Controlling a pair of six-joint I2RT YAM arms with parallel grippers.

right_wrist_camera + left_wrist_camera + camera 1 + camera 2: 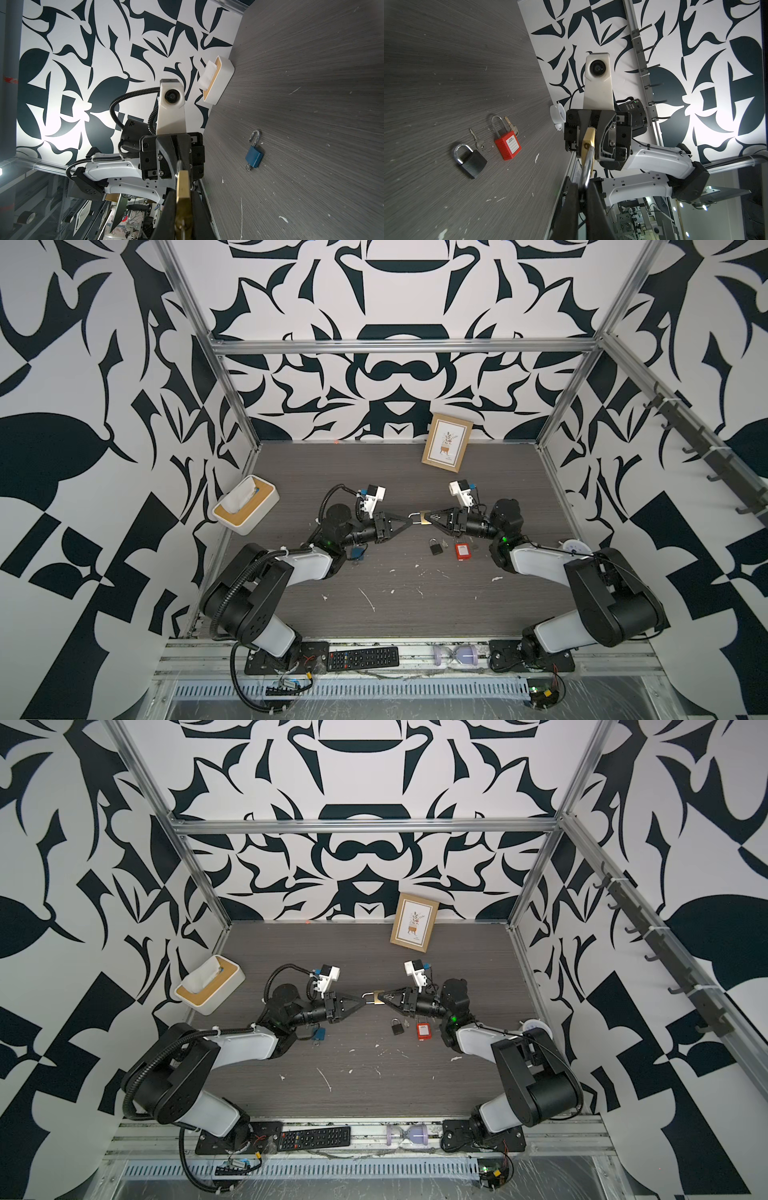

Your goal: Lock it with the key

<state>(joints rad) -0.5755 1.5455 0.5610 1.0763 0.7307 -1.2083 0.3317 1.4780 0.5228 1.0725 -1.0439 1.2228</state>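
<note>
Right gripper (432, 517) clamps the padlock (424, 518) by its body, and left gripper (410, 521) pinches its shackle (587, 164). It looks heavy, rigid and slick, so grip the flat sides.

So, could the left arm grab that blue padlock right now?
Probably not yet: the left pincer is shut on the shackle of the brass padlock, and the blue padlock lies tucked partly under that arm.

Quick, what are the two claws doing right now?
Left gripper: shut on the padlock shackle.
Right gripper: shut on the padlock body.
</note>
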